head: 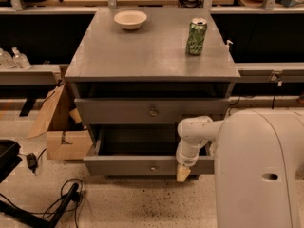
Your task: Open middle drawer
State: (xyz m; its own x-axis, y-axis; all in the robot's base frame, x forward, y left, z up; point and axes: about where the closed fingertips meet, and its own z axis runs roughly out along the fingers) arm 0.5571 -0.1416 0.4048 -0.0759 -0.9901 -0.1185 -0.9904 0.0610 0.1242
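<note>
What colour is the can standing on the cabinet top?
The can is green, best in camera view; the hand hangs before the open middle drawer.

One camera sits high on the robot, looking forward and steeply down at the front of a grey cabinet (152, 56), fairly near. The cabinet's top fills the upper half and speckled floor (142, 203) the bottom edge. The robot's white body (261, 175) crowds the lower right, closest to the lens. The gripper (183, 176) hangs low, right of centre, against the middle drawer's (123, 165) pulled-out front.
</note>
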